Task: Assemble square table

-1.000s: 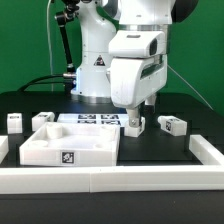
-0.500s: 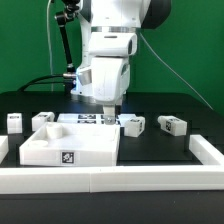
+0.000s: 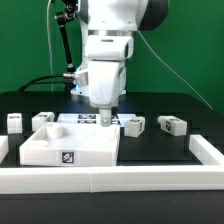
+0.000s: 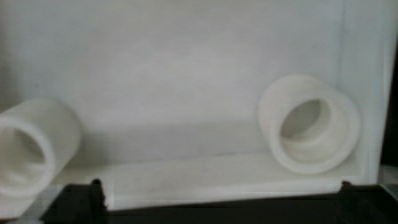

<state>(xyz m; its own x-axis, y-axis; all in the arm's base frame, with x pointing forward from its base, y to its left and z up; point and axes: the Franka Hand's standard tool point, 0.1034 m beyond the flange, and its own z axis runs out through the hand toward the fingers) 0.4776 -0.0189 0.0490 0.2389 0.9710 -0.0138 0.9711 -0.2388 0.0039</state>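
Gripper (image 3: 104, 119) low over slab (image 3: 60, 142) rear rim, mid-table; finger gap wide. Wrist view only: two round sockets (image 4: 285, 130) up close. Exterior only: legs (image 3: 136, 124) loose beside, rail (image 3: 120, 179) bounding front.

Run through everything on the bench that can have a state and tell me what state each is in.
hand: low by the tabletop's far rim, nothing seen in it; open.
tabletop: flat on the bench, no legs fitted.
sockets: both empty in the wrist view.
leg one, from the exterior view's left: loose.
leg two: loose, behind the tabletop.
leg three: loose, beside the marker board.
leg four: loose.
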